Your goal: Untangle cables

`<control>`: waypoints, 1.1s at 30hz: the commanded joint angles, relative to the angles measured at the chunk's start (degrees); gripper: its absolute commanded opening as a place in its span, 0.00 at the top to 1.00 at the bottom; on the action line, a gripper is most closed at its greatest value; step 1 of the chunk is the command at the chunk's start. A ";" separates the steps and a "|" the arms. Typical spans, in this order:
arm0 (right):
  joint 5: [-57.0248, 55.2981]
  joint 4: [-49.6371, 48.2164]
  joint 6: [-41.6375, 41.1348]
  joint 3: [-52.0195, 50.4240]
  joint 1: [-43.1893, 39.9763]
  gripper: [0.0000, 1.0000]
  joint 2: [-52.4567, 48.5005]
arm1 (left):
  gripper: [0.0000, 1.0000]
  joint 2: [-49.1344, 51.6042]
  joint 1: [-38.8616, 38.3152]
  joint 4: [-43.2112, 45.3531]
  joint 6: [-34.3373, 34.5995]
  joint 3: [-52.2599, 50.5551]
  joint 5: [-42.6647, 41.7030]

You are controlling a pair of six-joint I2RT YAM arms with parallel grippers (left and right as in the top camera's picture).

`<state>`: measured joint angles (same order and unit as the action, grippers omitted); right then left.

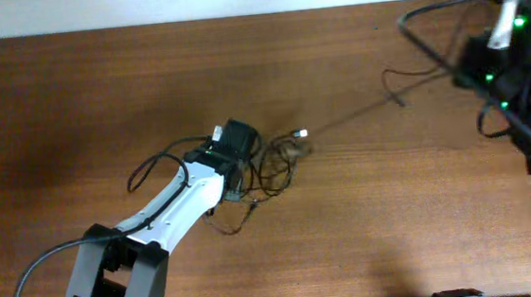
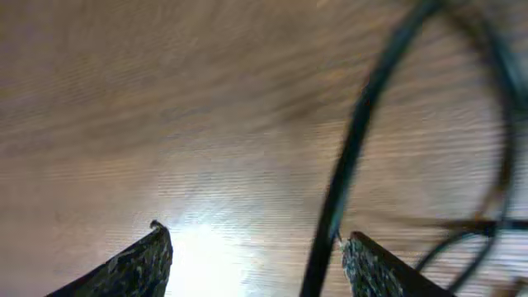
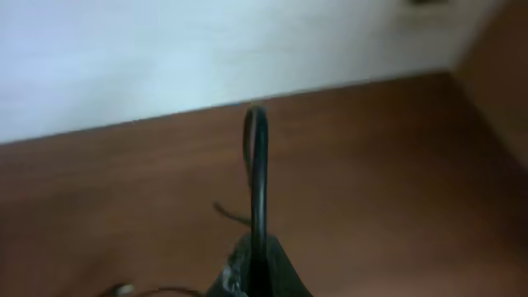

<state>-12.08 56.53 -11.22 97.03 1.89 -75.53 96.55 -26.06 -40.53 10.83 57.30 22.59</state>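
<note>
My left gripper [image 2: 256, 235] hangs wide open a little left of the middle of the overhead view, right over the messy heap of thin black bendy cables [image 1: 272, 167] on the brown wooden table [image 1: 98, 76], and one strand [image 2: 346, 165] runs up between its fingers [image 2: 140, 264] (close to one finger, not squeezed). My right gripper [image 3: 256, 272], at the upper right, is pinched tight on a long strand [image 1: 358, 115] pulled straight from the heap.
</note>
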 commanded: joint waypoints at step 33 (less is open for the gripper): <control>4.02 -12.17 5.18 4.74 -44.63 0.96 -33.68 | 0.01 0.52 0.33 3.61 26.51 -5.79 -2.49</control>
<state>-12.51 43.72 -7.94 97.60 -44.77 -111.94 96.66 -25.91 -37.23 36.53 51.83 20.29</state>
